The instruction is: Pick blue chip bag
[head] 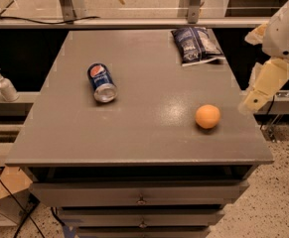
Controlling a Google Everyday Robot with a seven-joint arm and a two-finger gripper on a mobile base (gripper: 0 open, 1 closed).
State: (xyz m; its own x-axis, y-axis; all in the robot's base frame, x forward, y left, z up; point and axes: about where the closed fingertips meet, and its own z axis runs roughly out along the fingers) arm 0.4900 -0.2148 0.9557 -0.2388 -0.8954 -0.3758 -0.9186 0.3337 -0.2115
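Gripper [249,102] hangs just off the desk's [149,133] right edge, near the orange [207,116] (open or clenched, cannot tell from here). Blue chip bag [196,44] lies flat at the far right corner, well apart from the Pepsi can [102,82]. Best play, by the look of it: swing back and left, clear of the orange, come down on the bag's crinkled middle, and pinch a fold rather than scrape the flat foil.

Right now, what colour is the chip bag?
The chip bag is dark blue, white-speckled, camera view. The gripper hangs beside the table.
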